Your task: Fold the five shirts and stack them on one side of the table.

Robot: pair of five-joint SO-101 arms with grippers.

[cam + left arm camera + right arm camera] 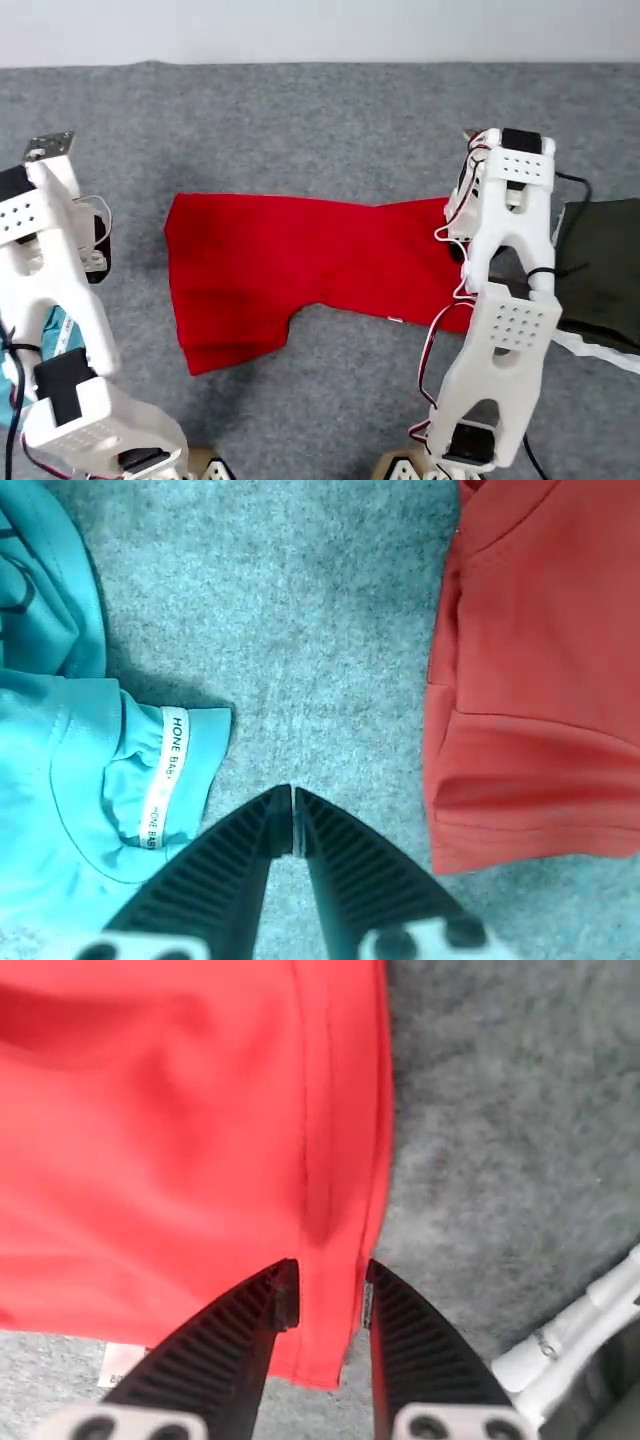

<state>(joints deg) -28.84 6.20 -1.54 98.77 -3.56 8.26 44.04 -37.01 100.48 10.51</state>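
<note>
Right gripper (322,1295) is closest: fingers apart, straddling the hem of the red shirt (290,270) at its 3 o'clock edge, cloth between the tips but not pinched yet. Left gripper (292,820) has tips together, empty, over bare tabletop (330,120) btw the teal shirt (60,780) at 8 o'clock and the red shirt's 9 o'clock edge. Red shirt lies folded in half lengthwise mid-tabletop; dark shirt (600,270) at 3 o'clock. Step looks like a later fold: bite well past the hem stitching w/ the right, open the left for the opposite edge, lift evenly, no dragging.
</note>
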